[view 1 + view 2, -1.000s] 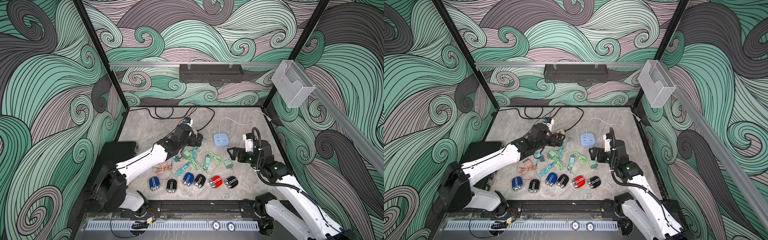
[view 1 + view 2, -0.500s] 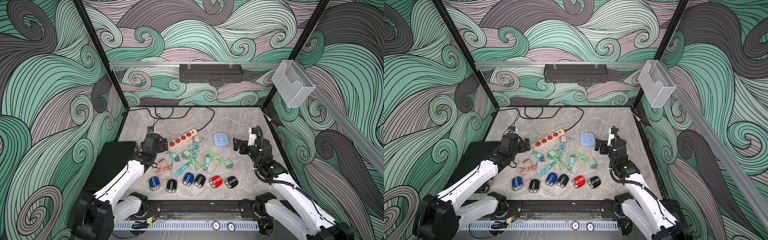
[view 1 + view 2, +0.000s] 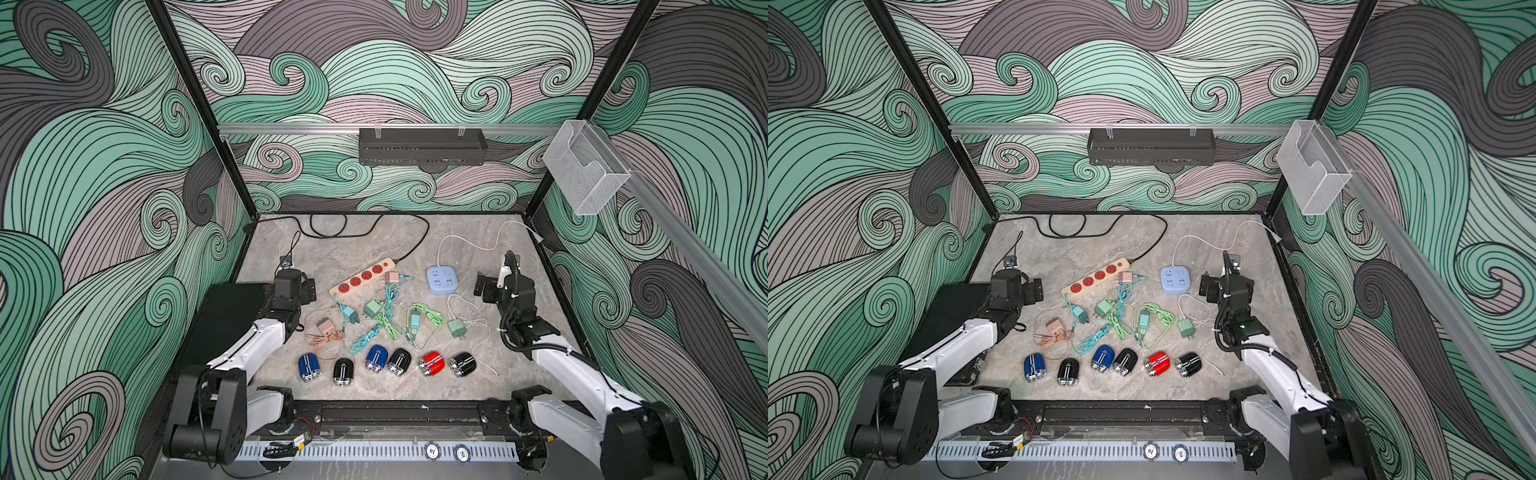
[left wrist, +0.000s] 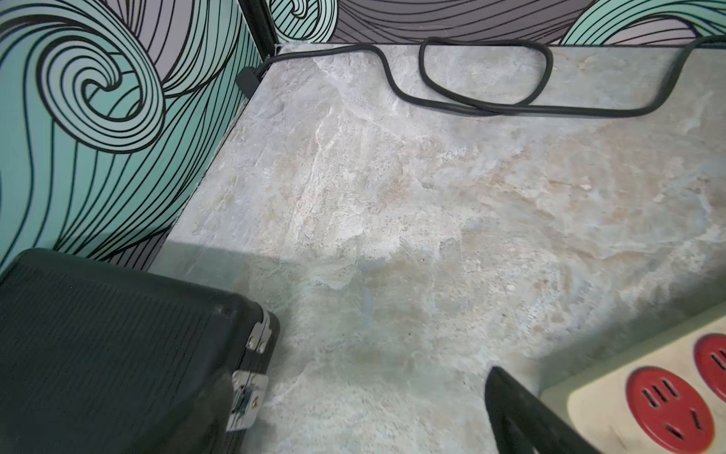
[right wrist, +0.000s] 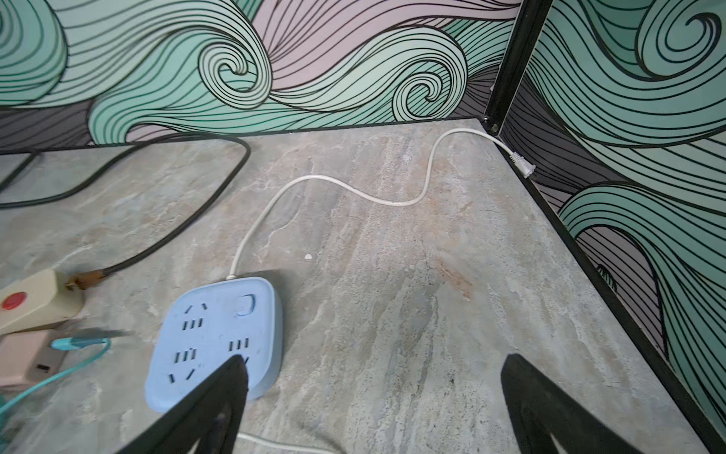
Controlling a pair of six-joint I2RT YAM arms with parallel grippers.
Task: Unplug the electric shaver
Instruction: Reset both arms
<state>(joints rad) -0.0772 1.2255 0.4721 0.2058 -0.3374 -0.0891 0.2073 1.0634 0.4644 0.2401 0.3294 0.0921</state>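
The beige power strip (image 3: 362,277) lies slantwise on the counter (image 3: 469,232). Its black cord (image 3: 409,245) loops off toward the back wall. In front of the strip, near the counter's front edge, the electric shavers (image 3: 399,361) sit in a row (blue, black, blue, black, red, black). Between them and the strip is a tangle of chargers and cables (image 3: 386,316), and I cannot tell which cable ends in a shaver. A pink adapter (image 3: 391,276) lies just beside the strip's far end. The left hand (image 3: 305,287) hovers by the strip's near end, next to a black case (image 3: 232,307), jaws spread wide and empty. The right hand (image 5: 373,363) hangs beyond the blue socket block (image 3: 441,279) on the strip's other side, also wide open and empty.
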